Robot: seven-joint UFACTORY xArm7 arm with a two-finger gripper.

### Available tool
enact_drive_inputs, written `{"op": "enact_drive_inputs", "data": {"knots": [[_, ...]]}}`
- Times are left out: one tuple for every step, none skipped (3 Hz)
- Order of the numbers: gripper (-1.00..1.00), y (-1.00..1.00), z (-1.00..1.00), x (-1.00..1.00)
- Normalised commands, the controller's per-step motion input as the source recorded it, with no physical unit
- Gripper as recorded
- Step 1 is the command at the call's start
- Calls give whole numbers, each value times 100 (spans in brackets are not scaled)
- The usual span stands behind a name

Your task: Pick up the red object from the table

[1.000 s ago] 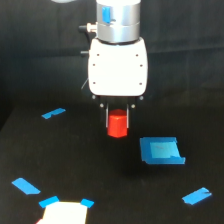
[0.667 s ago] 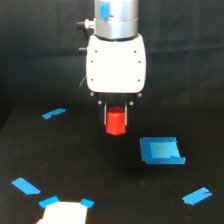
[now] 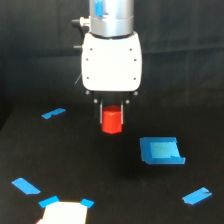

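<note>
Near the middle of the exterior view hangs the claw, set beneath a white boxy body that is topped by a silver cylindrical wrist running out of frame at twelve o'clock; its two dark fingers stand on either side of the red object and are clamped on it, the block's upper end tucked between them and its lower end hanging below the fingertips; the red object looks raised clear of the surface, though the contact point itself is hard to judge against the black.

From the red object, a blue square patch lies at about four o'clock, near but apart; a short blue tape strip lies at nine o'clock, well apart; another blue strip sits at about eight o'clock toward the frame's edge; a further strip lies at about five o'clock, beyond the patch; at about seven o'clock, at the bottom edge, a pale white sheet lies with blue tape at its upper corners.
</note>
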Motion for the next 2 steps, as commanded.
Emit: {"op": "enact_drive_inputs", "data": {"knots": [[-93,-40,46,42],[-71,-34,48,-28]]}}
